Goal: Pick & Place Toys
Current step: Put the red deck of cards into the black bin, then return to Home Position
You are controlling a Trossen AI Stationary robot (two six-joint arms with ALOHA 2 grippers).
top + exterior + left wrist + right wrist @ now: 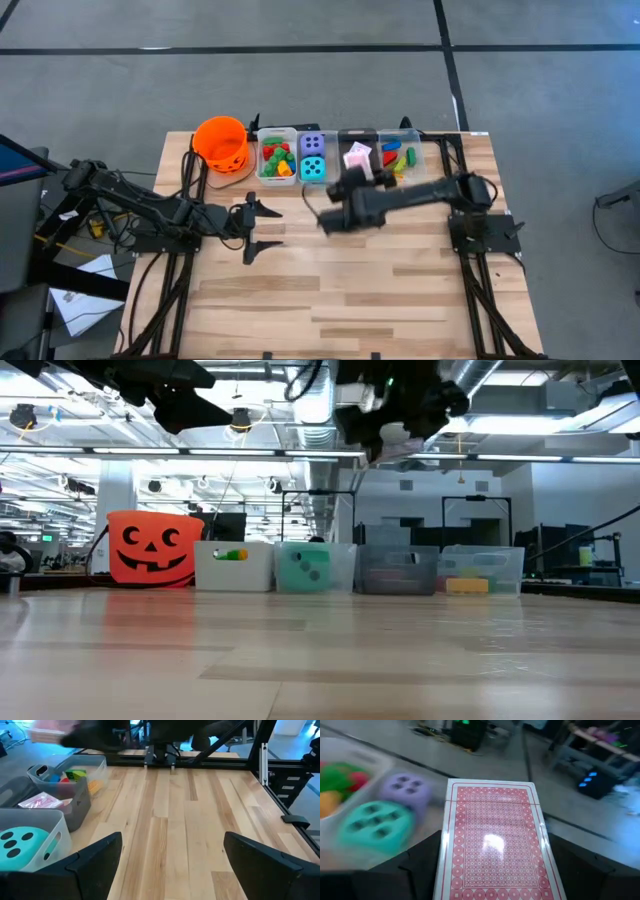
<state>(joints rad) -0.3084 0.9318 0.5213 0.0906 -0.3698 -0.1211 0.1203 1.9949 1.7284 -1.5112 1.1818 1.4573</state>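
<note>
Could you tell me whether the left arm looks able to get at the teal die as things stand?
Probably yes: the left hand is open and empty, and the teal die sits uncovered in its bin.

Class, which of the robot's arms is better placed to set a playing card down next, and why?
The right. Its gripper already clasps a pink-backed playing card near the clear plastic bins; the left gripper hangs open and empty.

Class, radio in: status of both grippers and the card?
Right gripper shut on playing card, raised near the dice bin. Left gripper open, empty. Nothing blocking.
</note>
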